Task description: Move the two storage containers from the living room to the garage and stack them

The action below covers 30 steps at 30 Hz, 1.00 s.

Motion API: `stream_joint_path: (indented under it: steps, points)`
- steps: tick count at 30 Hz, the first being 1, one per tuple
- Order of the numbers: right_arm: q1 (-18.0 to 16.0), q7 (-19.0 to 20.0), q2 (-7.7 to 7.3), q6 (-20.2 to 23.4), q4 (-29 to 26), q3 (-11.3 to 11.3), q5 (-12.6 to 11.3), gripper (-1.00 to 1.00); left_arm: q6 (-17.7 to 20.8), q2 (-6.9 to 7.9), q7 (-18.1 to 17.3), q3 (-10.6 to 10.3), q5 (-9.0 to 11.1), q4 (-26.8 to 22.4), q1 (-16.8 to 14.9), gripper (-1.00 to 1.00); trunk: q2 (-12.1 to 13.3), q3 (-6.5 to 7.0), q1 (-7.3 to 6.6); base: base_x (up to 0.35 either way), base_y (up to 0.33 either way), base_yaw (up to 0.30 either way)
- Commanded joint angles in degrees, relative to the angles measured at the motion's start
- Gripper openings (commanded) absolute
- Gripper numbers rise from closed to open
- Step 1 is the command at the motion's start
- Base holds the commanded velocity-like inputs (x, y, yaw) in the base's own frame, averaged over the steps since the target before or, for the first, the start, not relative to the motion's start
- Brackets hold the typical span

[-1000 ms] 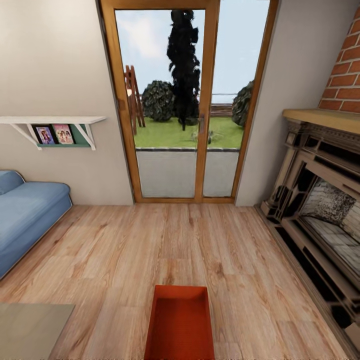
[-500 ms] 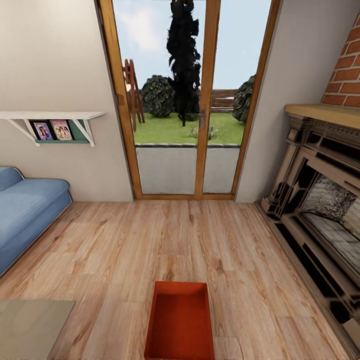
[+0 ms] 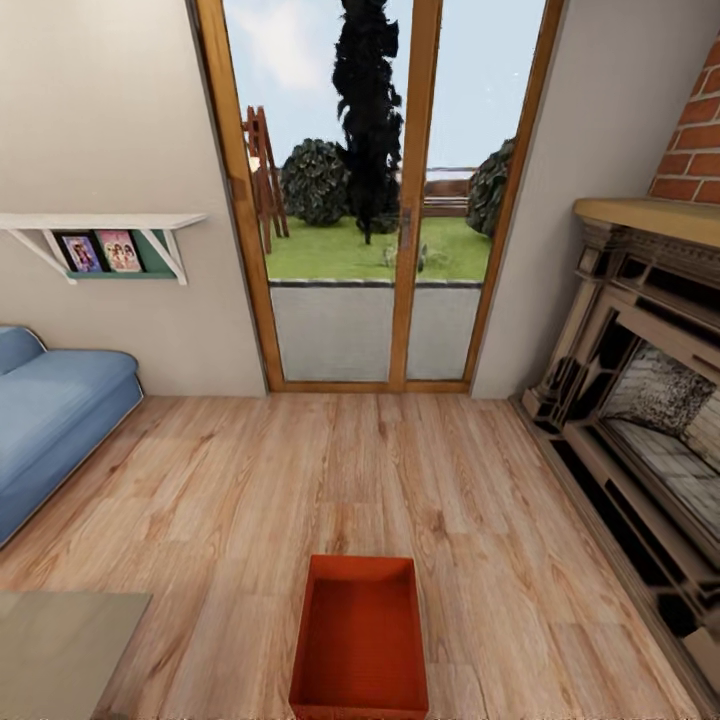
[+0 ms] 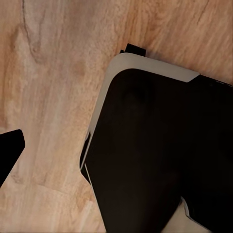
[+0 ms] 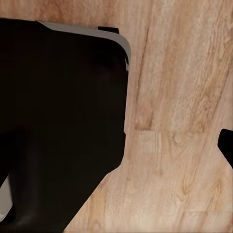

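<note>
While my head camera faces the wood-framed glass doors (image 3: 368, 200), one orange-red storage container (image 3: 361, 640) sits on the light wood plank flooring (image 3: 220, 500) just ahead of me, between blue sofa (image 3: 50, 420) and fireplace (image 3: 650, 400); whether my grippers are parted or closed, I cannot tell.

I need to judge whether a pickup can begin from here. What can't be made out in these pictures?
- Storage container: its near end is cut off by the head view's bottom edge.
- Second container: whether there is one out of view cannot be told.
- Both grippers: the wrist views show wood floor and dark robot body; a dark tip at each picture's edge doesn't reveal jaw state.
- Shelf photos: too small to read.
</note>
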Motion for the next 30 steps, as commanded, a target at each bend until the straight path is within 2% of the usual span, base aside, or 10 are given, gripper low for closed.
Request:
stream_joint_path:
  steps: [1, 30]
  points:
    - [-0.06, -0.12, 0.04, -0.34, 0.18, 0.48, -0.51, 1.0, 0.01, 0.0, 0.18, -0.49, 0.45, -0.05, -0.02, 1.0, -0.07, -0.17, 0.01, 0.0, 0.0, 0.0]
    - [-0.06, -0.12, -0.02, -0.34, 0.18, 0.48, -0.62, 1.0, 0.01, 0.0, 0.18, -0.49, 0.45, -0.05, -0.02, 1.0, -0.07, -2.85, 0.01, 0.0, 0.0, 0.0]
